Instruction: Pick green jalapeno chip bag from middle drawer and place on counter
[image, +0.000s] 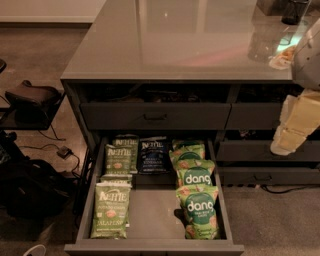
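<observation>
The middle drawer (85, 200) is pulled open below the grey counter (185, 45). A green jalapeno Kettle chip bag (111, 210) lies flat at the drawer's front left. Two more green Kettle bags (119, 160) lie behind it, beside a dark blue Kettle bag (152, 155). Four green Dang bags (200, 210) lie in a row along the right side. My gripper (292, 127), cream coloured, hangs at the right edge of the view, outside the drawer, to the right of it and higher, touching none of the bags.
A closed drawer (155, 116) sits above the open one, and more drawers (265, 150) are to the right under the arm. A clear container (265, 42) and a dark cup (295, 11) stand on the counter's far right. A dark chair (30, 100) and cables (65, 150) are on the floor at left.
</observation>
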